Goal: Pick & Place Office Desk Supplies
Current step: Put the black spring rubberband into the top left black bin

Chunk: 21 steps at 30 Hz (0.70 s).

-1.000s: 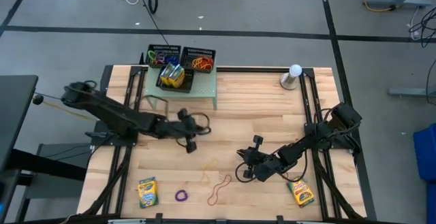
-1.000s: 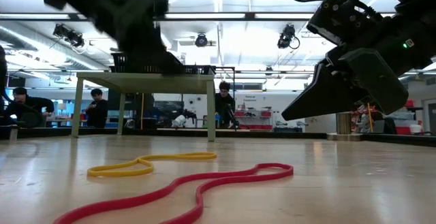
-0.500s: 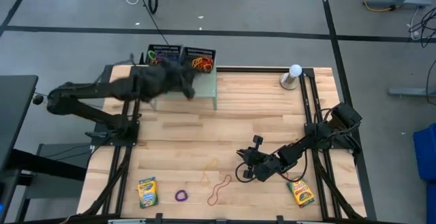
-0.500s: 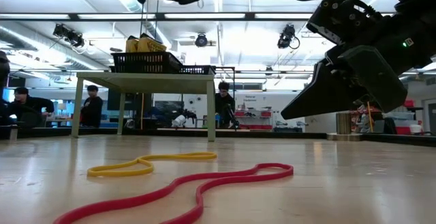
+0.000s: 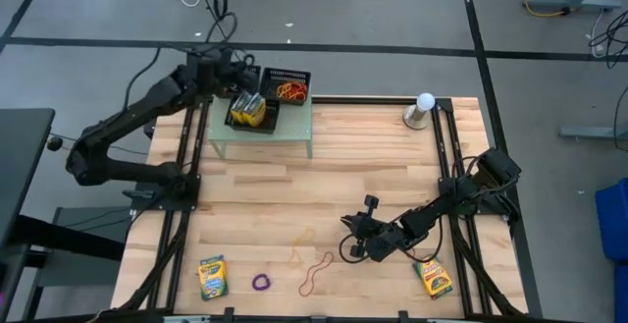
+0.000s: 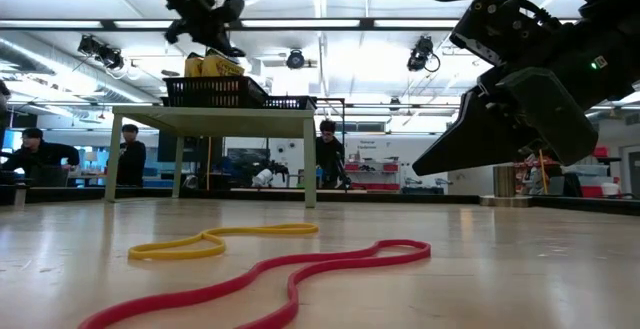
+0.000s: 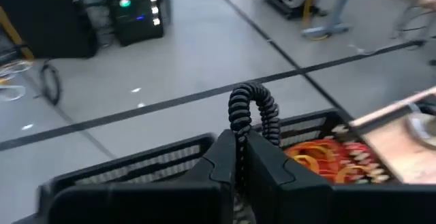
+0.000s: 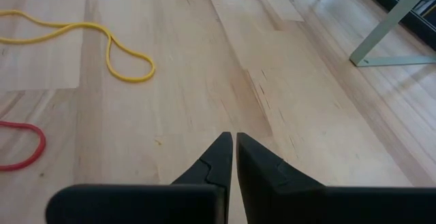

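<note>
My left hand [image 5: 234, 71], closed on a black rubber band [image 7: 251, 108], hovers over the mesh tray [image 5: 235, 71] to drop it there; my right hand [image 5: 350, 247] waits closed, empty, near the worktop [image 5: 373, 166].

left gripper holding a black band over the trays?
Yes, the left gripper is shut on a black coiled band above the mesh trays.
</note>
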{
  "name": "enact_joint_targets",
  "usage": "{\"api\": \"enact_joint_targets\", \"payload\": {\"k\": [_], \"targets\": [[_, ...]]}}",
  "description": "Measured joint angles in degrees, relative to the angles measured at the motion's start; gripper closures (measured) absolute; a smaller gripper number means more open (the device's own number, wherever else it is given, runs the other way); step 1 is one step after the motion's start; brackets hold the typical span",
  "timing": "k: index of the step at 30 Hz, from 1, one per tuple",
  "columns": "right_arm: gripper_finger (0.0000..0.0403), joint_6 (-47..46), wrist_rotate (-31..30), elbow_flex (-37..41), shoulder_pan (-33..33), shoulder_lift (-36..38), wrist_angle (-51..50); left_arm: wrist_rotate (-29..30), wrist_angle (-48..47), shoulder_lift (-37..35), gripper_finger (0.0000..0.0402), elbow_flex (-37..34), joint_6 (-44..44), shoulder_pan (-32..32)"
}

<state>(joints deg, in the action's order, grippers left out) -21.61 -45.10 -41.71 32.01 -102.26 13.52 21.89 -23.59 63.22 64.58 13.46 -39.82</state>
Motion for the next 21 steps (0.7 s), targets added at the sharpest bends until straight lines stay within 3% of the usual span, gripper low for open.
{"api": "enact_joint_targets", "payload": {"k": [10,21], "targets": [[0.0371,0.5,0.0,0.0,0.0,0.0,0.0,-1.0,-11.9,-0.4,0.0379,0.0,-0.4,-6.9],[0.0371,0.4,0.0,0.0,0.0,0.0,0.0,-1.2,-15.6,-0.2,0.0374,-1.0,-0.1,-9.8]]}}
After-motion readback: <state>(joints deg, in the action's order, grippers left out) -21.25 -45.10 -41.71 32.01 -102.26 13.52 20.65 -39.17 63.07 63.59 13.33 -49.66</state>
